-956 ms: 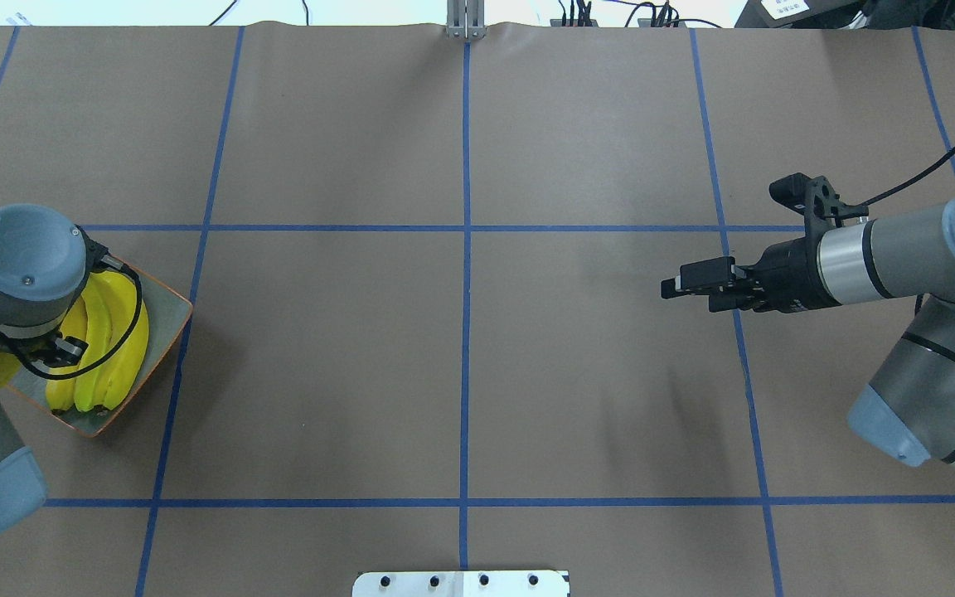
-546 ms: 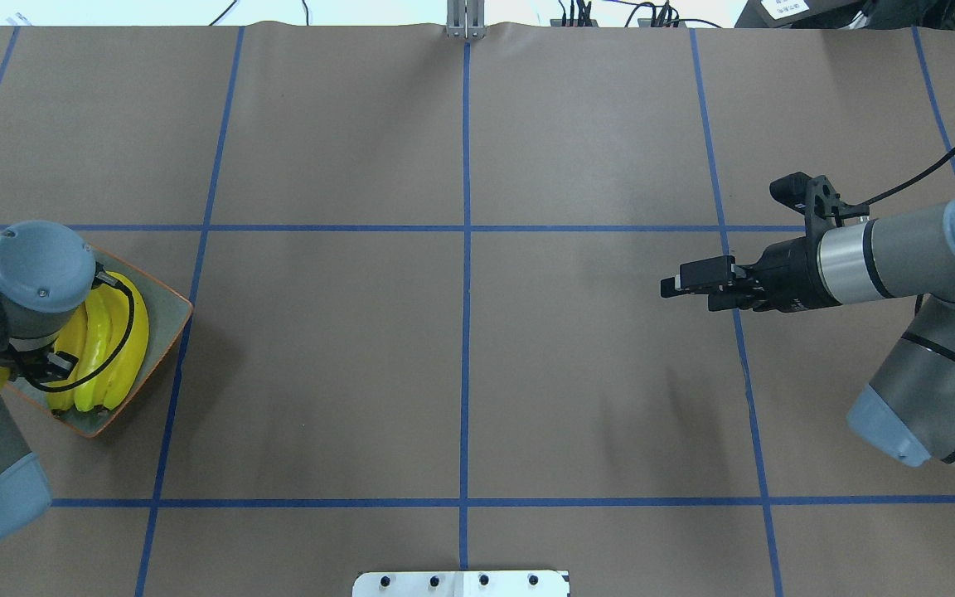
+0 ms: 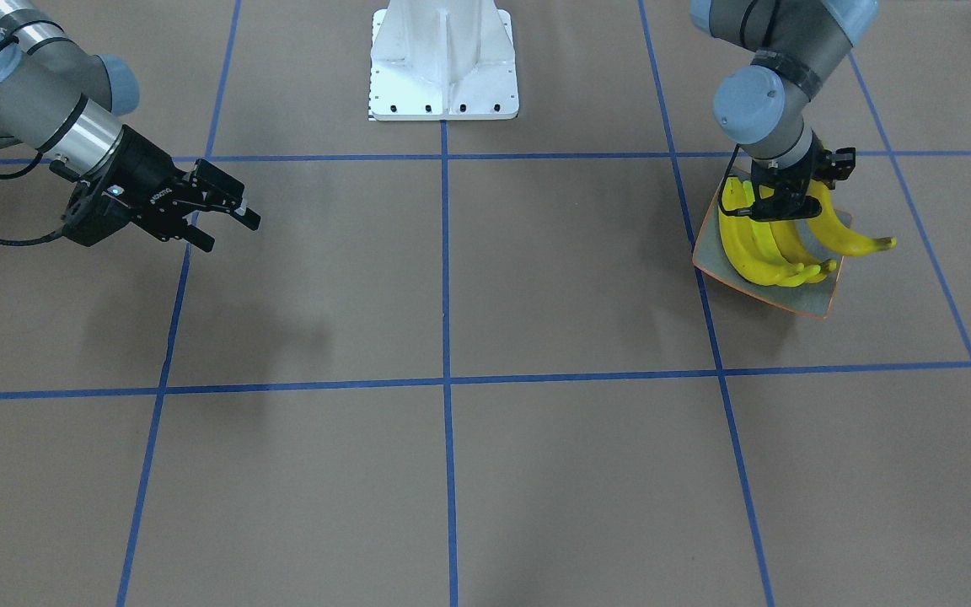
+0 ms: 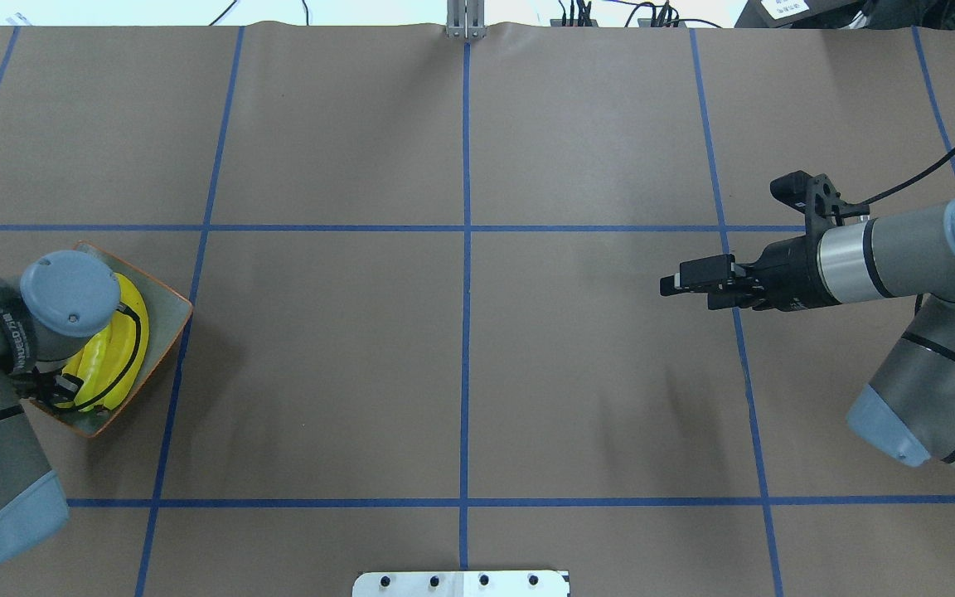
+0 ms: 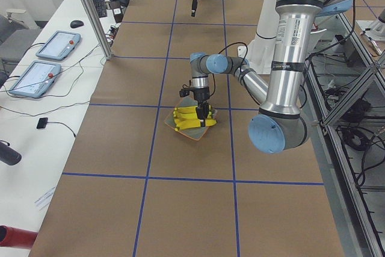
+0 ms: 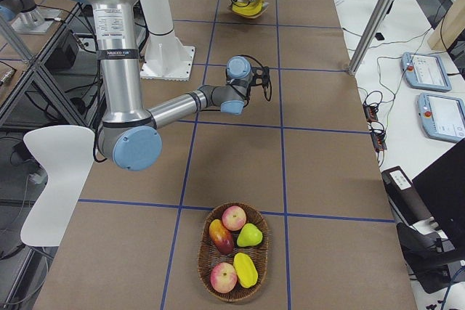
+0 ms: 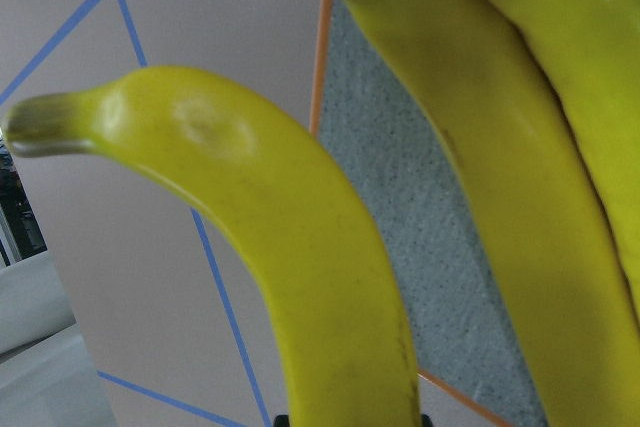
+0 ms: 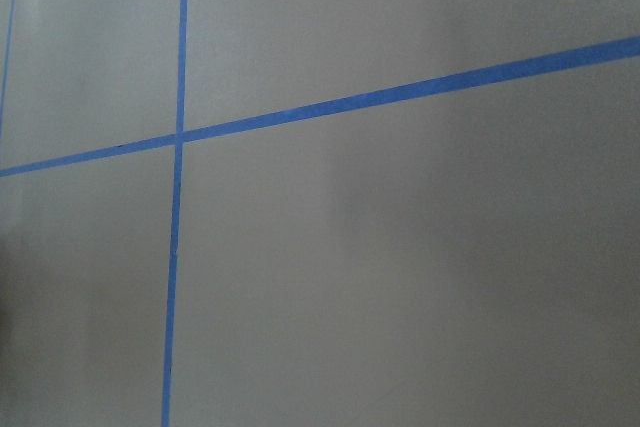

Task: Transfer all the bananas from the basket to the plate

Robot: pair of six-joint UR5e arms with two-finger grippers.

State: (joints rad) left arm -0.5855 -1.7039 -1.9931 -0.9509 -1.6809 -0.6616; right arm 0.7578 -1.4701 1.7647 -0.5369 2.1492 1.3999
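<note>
We see the left claw (image 3: 780, 206) low over the plate (image 3: 814, 297), on the robot's left side of the table (image 4: 320, 373). Most of the bananas (image 3: 759, 249) lie side by side on the plate, right under the claw. One banana (image 3: 852, 239) pokes out past the plate's edge, and its dark tip is over the table. In the left wrist view this banana runs down to the claw. We cannot tell if the claw is squeezing it or is just around it. The right claw (image 3: 231, 233) hangs over the table, well apart from the plate. Its fingers are apart and hold nothing. The basket (image 6: 202, 263) sits at the robot's right end of the table. It has red and yellow fruit (image 6: 234, 217) in it.
</note>
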